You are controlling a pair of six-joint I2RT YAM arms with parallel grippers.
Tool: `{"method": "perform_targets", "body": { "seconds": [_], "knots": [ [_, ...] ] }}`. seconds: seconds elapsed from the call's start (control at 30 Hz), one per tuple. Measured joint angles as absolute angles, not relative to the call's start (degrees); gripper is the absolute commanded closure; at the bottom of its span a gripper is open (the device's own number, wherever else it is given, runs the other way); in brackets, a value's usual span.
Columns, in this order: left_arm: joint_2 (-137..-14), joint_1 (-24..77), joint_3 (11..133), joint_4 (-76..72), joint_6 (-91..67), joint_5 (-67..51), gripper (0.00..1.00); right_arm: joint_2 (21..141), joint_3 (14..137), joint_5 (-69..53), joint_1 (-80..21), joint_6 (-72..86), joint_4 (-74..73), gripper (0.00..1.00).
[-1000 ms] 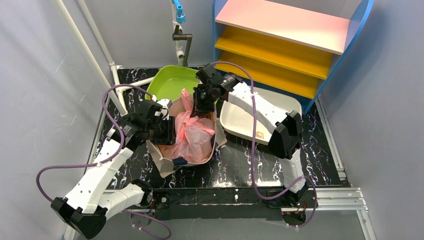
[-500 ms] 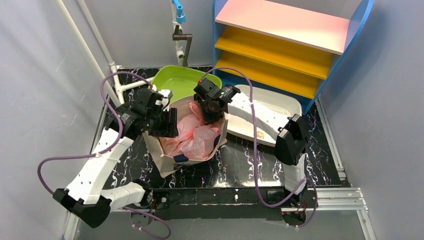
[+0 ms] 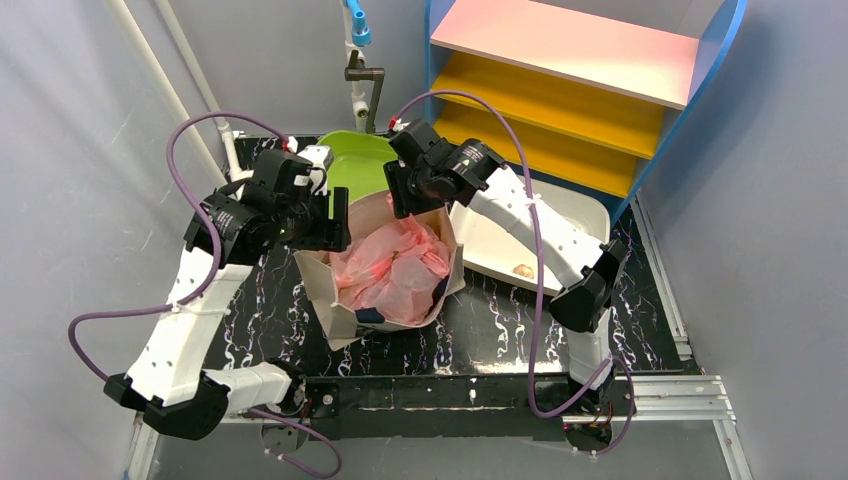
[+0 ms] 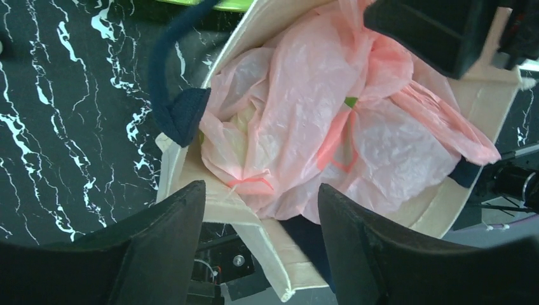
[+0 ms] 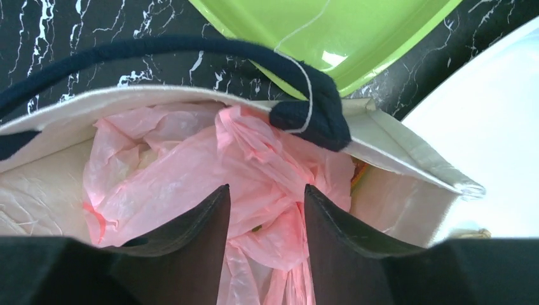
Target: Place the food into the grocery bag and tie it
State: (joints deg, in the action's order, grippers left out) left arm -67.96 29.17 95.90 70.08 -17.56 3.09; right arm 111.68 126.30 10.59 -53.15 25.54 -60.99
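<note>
Grocery bag (image 3: 392, 268), pink and crumpled, sits bunched inside the canvas tote (image 3: 322, 300) mid-table. Left gripper (image 3: 336, 228) hovers at the tote's nine o'clock rim, jaws apart and empty. At twelve o'clock hangs the right gripper (image 3: 415, 207), jaws likewise parted, gripping nothing.

Left arm (image 3: 190, 320): white shells, black joint housings.
Right arm (image 3: 535, 222): same white shells, black elbow and wrist.
Cables (image 3: 228, 114): purple, one looping along each arm.
Left gripper (image 4: 260, 187), right gripper (image 5: 266, 187): matte black wedge fingers.
</note>
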Motion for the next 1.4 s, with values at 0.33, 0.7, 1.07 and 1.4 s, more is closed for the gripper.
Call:
{"method": "perform_targets", "body": {
  "seconds": [0.33, 0.7, 1.07, 1.4],
  "knots": [
    [-70.08, 29.17, 96.66, 67.57, -15.62, 9.56, 0.19, 108.33, 127.33, 11.53, -53.01, 32.77, -67.42, 0.32],
    [-77.52, 29.10, 96.97, 62.83, -13.23, 16.71, 0.21, 90.02, 118.41, 16.88, -52.99, 51.70, -76.82, 0.29],
    [-80.47, 26.79, 92.03, 57.91, -12.43, 18.17, 0.28, 85.60, 100.73, 10.59, -55.94, 61.67, -74.89, 0.32],
    [-79.48, 25.17, 83.44, 54.11, -11.97, 14.81, 0.68, 87.09, 95.00, 7.70, -56.01, 60.80, -67.09, 0.97]
  ]
}}
